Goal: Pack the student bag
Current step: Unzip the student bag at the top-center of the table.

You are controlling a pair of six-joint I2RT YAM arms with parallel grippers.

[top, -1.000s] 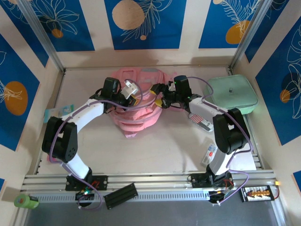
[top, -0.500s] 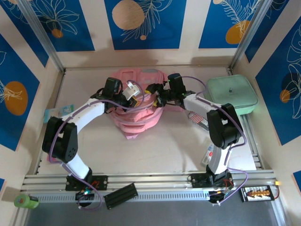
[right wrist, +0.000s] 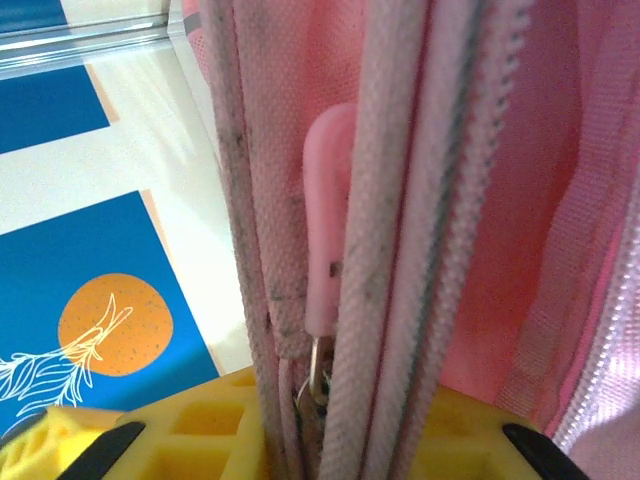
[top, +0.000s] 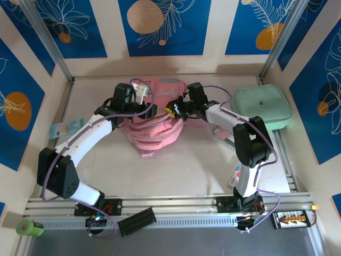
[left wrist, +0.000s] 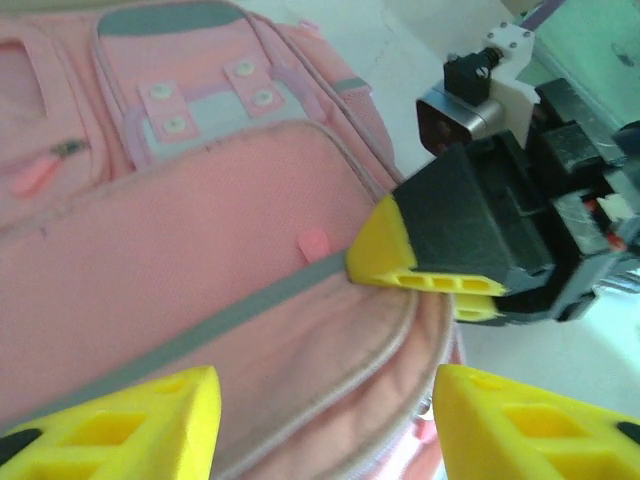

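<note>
The counter (top: 181, 170) is walled in by panels printed in blue. The student bag (top: 155, 136), pink and soft, is laid at the middle of its far half, between the two arms. A mint-green case (top: 264, 106) is set well apart at the far right. The left end effector (left wrist: 320, 410) is held open just above the bag's upper panel, its yellow fingers spread and nothing gripped. The right end effector (left wrist: 440, 292) is closing around the bag's corded zip edge. A pink zip pull (right wrist: 328, 230) is seen hanging just beside its fingers.
</note>
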